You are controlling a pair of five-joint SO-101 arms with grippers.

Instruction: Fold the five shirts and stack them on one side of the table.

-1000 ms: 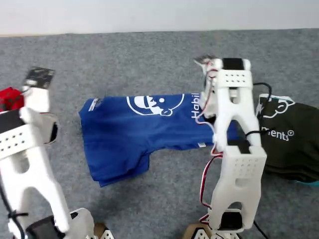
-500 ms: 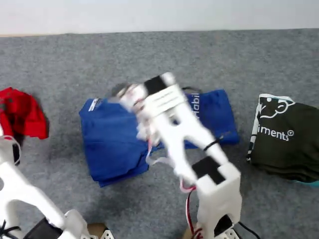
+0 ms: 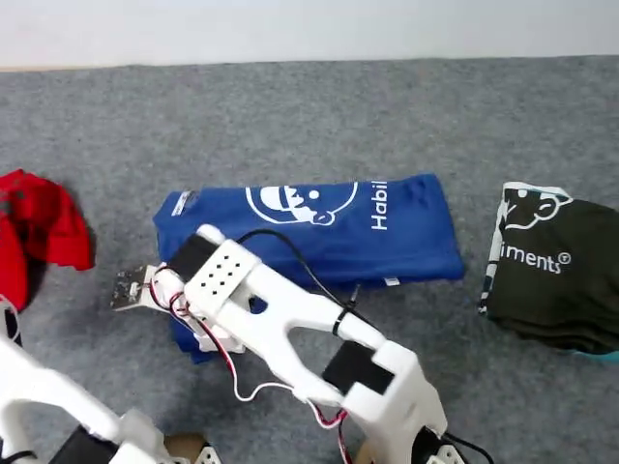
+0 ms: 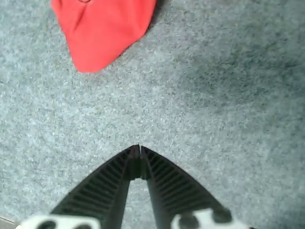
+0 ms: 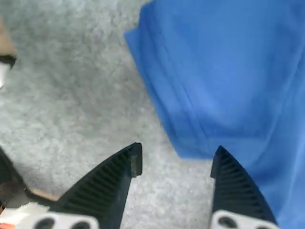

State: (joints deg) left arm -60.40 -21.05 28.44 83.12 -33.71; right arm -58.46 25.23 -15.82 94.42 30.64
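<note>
The right arm (image 3: 290, 319) stretches low and slantwise from its base at the near edge of the grey counter (image 3: 290, 116), its white links angled across the near left corner of the blue shirt (image 3: 319, 232). Its wrist is turned down toward the cloth. The right pincer (image 3: 131, 290) sits at the shirt's near left corner. In the right wrist view the right pincer (image 5: 177, 157) is spread wide, its two dark ribbed fingers (image 5: 119, 174) apart, with a layered corner of the blue shirt (image 5: 224, 71) between them; whether they touch the cloth cannot be told.

The blue shirt lies mid-counter, partly folded, white print facing up. The left arm (image 3: 48, 387) stands at the near left corner. The left pincer (image 4: 139, 150) is pressed together at the tips, holds nothing and points down at bare grey surface. A crumpled red shirt (image 4: 102, 28) lies ahead of it, apart from the fingers. From the high view the red shirt (image 3: 39, 232) rests at the counter's left edge. A folded dark shirt (image 3: 551, 271) with white print lies at the right, well apart from both arms.
</note>
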